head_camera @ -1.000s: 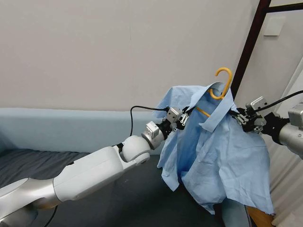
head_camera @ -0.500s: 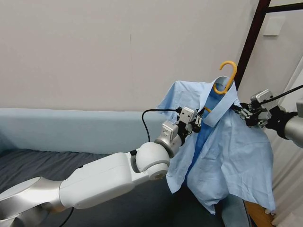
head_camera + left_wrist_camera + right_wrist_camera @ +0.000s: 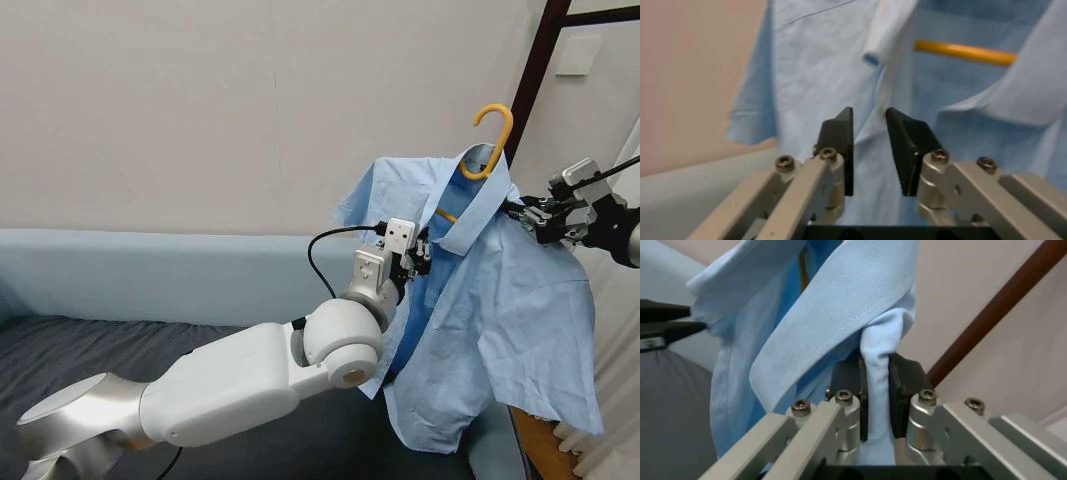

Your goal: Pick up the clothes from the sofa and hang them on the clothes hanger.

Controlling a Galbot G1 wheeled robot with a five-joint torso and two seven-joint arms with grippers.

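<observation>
1. The crumpled light-blue cotton shirt (image 3: 520,300) hangs on a yellow plastic hanger (image 3: 967,52), held aloft at about 3 o'clock in the head view, well clear of the pale blue sofa (image 3: 150,275) below.
2. The right pincer (image 3: 518,212) is clamped on a bunched fold of cloth under the collar, at the shirt's 2 o'clock. This grip carries the load, so it should stay firm.
3. The left pincer (image 3: 424,255) is at the front edge, at the shirt's 11 o'clock. It is open and does not bite the cloth.
4. The hanger's hook (image 3: 490,107) stands free at 12 o'clock above the collar, just beside the dark brown wooden post (image 3: 535,70). The likely target is the horizontal rail (image 3: 600,15) at 1 o'clock from the hook.
5. To do this well, lift with the right arm alone and keep the hanger bar level. An uneven pull could slide the shirt off one shoulder.
6. Bring the hook above the rail first, then lower it on. Pushing sideways risks knocking the post.
7. Release only once the hook bears the weight.
</observation>
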